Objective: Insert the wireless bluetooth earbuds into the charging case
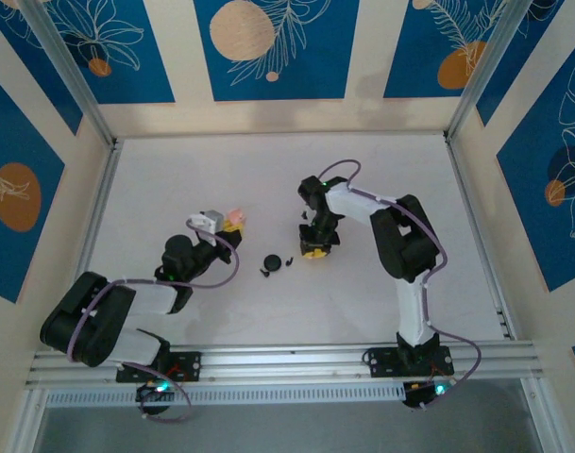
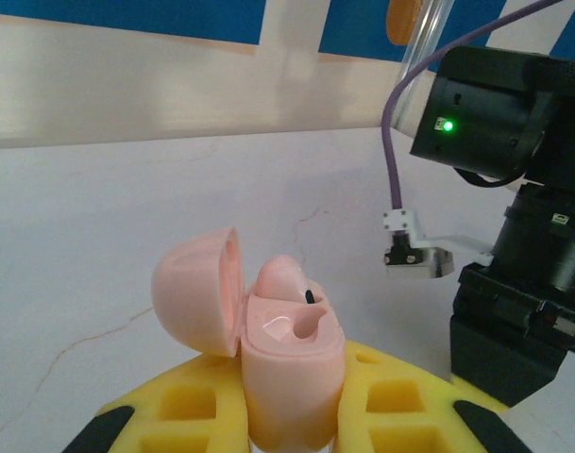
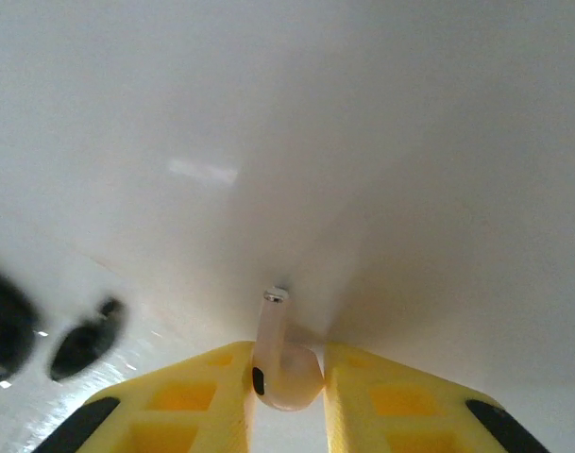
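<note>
My left gripper is shut on a pale pink charging case and holds it upright with its lid swung open to the left. One pink earbud sits in the far slot, and the near slot is empty. In the top view this case is left of centre. My right gripper is shut on another pale pink earbud, whose stem points down at the white table. From above, the right gripper hangs low over the table, right of the case.
A small black round case lies between the two grippers, with tiny black earbuds beside it. They show as dark blurs in the right wrist view. The right arm's wrist stands close on the right of the pink case.
</note>
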Action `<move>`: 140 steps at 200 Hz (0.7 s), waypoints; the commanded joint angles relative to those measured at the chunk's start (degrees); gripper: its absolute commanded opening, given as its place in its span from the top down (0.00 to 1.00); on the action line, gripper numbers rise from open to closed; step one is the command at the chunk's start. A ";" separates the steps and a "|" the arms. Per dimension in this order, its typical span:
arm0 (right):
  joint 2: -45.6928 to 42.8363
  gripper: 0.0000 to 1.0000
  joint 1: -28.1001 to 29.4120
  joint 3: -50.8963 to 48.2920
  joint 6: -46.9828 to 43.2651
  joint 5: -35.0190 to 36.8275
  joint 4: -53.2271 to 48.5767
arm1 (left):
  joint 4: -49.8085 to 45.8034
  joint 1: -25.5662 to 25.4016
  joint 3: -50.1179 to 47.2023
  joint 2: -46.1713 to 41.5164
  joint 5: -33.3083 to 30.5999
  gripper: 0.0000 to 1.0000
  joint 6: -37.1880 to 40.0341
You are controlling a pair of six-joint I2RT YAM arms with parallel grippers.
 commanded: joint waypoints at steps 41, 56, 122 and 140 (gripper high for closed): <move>-9.21 0.75 -0.93 -12.61 1.28 -0.68 0.90 | -0.78 0.57 2.60 -0.23 3.69 0.89 1.28; -10.73 0.74 -1.45 -14.55 1.39 -0.37 0.03 | -0.46 0.41 2.97 0.22 4.31 0.89 1.06; -15.12 0.57 -3.68 -9.79 0.25 -2.30 -2.68 | 0.06 0.37 3.75 1.52 4.48 0.89 1.31; -15.41 0.51 -4.88 -7.10 -0.09 -3.43 -3.28 | -0.14 0.42 3.70 1.30 4.86 0.90 1.52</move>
